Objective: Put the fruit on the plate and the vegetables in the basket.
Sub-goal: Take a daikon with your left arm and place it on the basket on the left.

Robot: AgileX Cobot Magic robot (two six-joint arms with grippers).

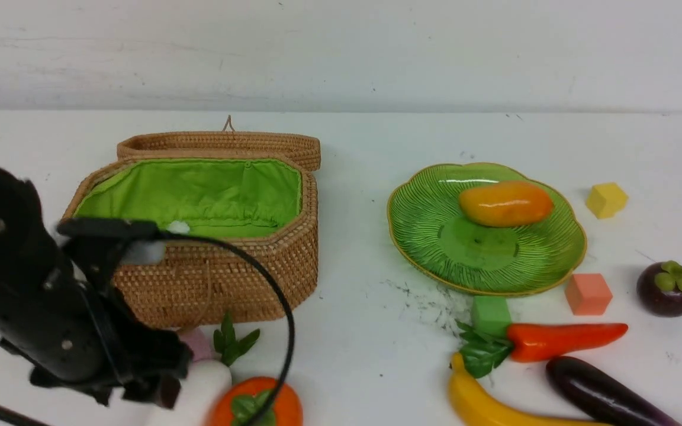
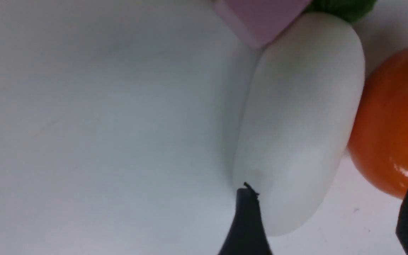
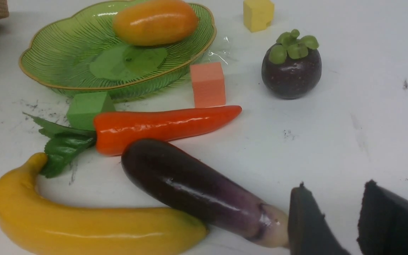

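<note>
A: The radish (image 2: pixel 296 134) lies on the desk (image 2: pixel 101 124) just in front of the basket (image 1: pixel 246 266). A pink cube (image 2: pixel 260 17) touches its leafy end, and the persimmon (image 2: pixel 388 124) sits tight beside it.

B: And the left hand (image 2: pixel 328 219)?

A: It is wide and straddles the radish near its rounded tip. One finger hovers above the radish's side and the other stands by the persimmon. Nothing is gripped yet.

B: So where is the risk?

A: The skin looks glossy and that end tapers. A squeeze so near the tip could squirt the radish out or leave it dangling. The outer finger might also catch the persimmon and roll it off.

B: And the right hand (image 3: pixel 342 223)?

A: It is partly open and empty, just beside the eggplant's (image 3: pixel 197 187) pale end. Only the mango (image 1: pixel 505 203) lies on the plate (image 1: pixel 430 236), and no vegetable shows in the basket.
</note>
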